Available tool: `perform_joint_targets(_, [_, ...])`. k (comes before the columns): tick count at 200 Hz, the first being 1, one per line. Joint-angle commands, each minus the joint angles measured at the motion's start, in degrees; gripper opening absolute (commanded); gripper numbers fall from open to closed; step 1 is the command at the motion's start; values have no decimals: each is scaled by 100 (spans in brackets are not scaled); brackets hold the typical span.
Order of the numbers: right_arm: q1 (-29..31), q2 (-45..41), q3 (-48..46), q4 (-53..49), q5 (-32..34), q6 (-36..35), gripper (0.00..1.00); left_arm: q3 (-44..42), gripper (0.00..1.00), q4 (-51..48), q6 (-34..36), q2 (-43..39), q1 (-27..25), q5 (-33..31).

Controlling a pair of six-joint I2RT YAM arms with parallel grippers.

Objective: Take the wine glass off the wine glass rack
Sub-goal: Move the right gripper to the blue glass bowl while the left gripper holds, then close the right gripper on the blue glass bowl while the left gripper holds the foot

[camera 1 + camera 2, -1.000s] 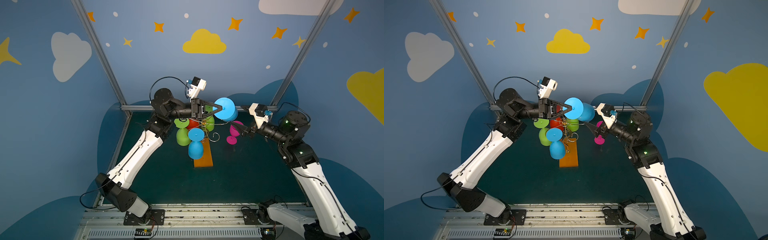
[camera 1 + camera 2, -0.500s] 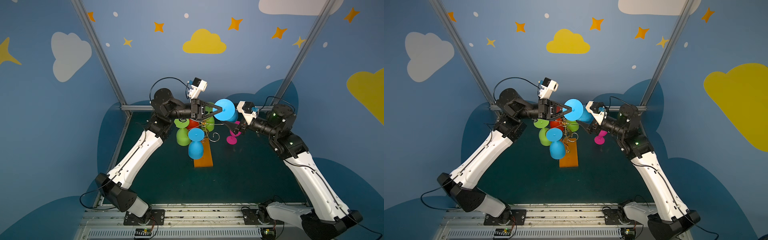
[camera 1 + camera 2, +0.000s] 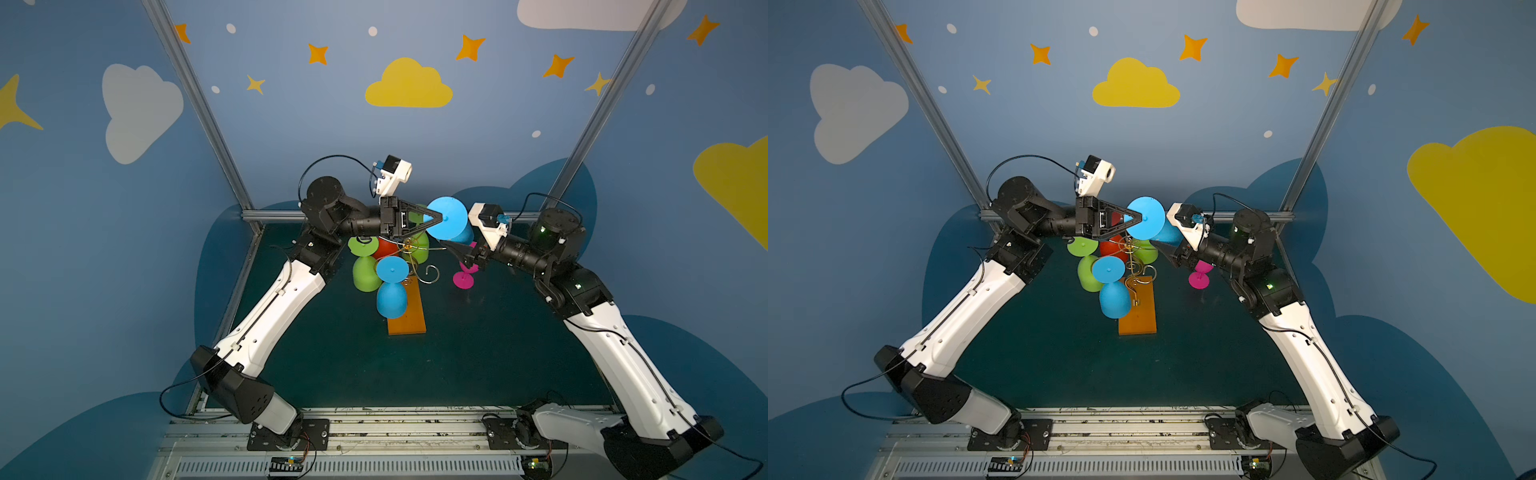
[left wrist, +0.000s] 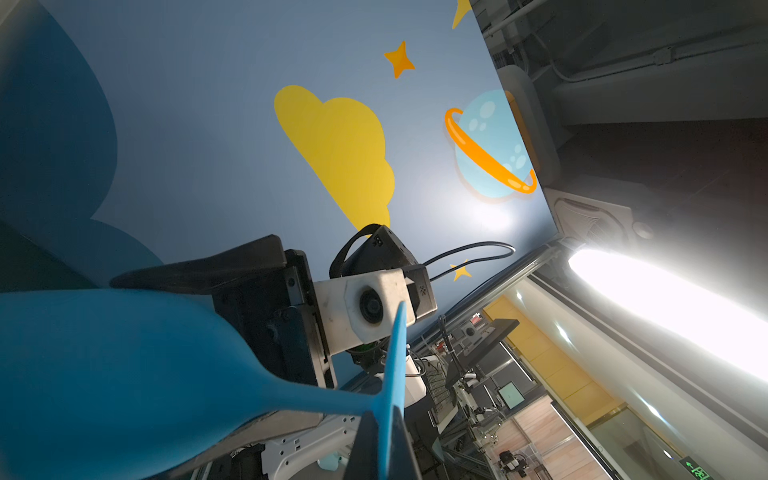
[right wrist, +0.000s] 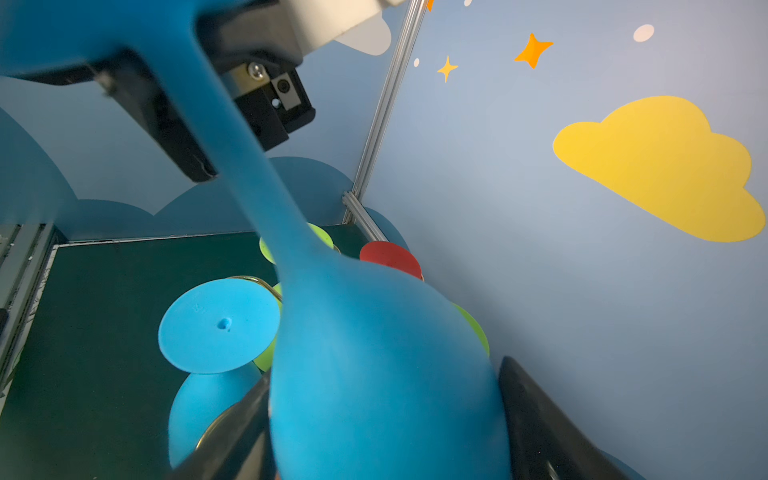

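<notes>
A blue wine glass hangs bowl down in the air above the wine glass rack, a gold wire stand on an orange base, in both top views. My left gripper is shut on the thin foot disc of this glass. My right gripper has come in from the right. Its two black fingers lie against both sides of the glass's bowl. The stem runs between the two grippers, free of the wire arms.
On the rack hang another blue glass, two green glasses and a red one. A pink glass stands on the dark mat under my right wrist. The back wall and its metal frame are close behind.
My right arm has swung left to the held blue glass and its fingers have narrowed around the bowl. The left arm and the glass have stayed put.
</notes>
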Motion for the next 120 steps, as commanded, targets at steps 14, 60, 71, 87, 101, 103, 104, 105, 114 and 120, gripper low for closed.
perform_joint_targets(14, [61, -146, -7, -165, 263, 361, 58, 42, 35, 371, 155, -118, 35, 59])
perform_joint_targets(60, [73, -262, 363, -1015, 1080, 958, 47, -54, 74, -996, 1829, -398, 124, -616])
perform_joint_targets(71, [71, -322, 430, -1222, 1271, 1086, 44, -82, 78, -1471, 2505, -463, 124, -1006])
perform_joint_targets(87, [77, -414, 524, -1533, 1503, 1231, 41, -180, 78, -1884, 3328, -530, 117, -1661])
perform_joint_targets(101, [84, -465, 640, -1807, 1677, 1323, 39, -268, 77, -2007, 3934, -545, 105, -2122])
perform_joint_targets(103, [90, -464, 663, -1858, 1690, 1336, 38, -279, 77, -2011, 4039, -545, 95, -2182])
perform_joint_targets(104, [96, -464, 672, -1882, 1703, 1342, 38, -290, 77, -2012, 4081, -545, 96, -2215])
perform_joint_targets(105, [98, -464, 686, -1906, 1713, 1349, 38, -295, 76, -2012, 4129, -554, 92, -2250])
perform_joint_targets(114, [100, -459, 786, -2158, 1802, 1406, 37, -362, 75, -2006, 4613, -572, 38, -2564])
perform_joint_targets(120, [108, -446, 872, -2297, 1865, 1449, 36, -414, 75, -2004, 5009, -599, -30, -2805])
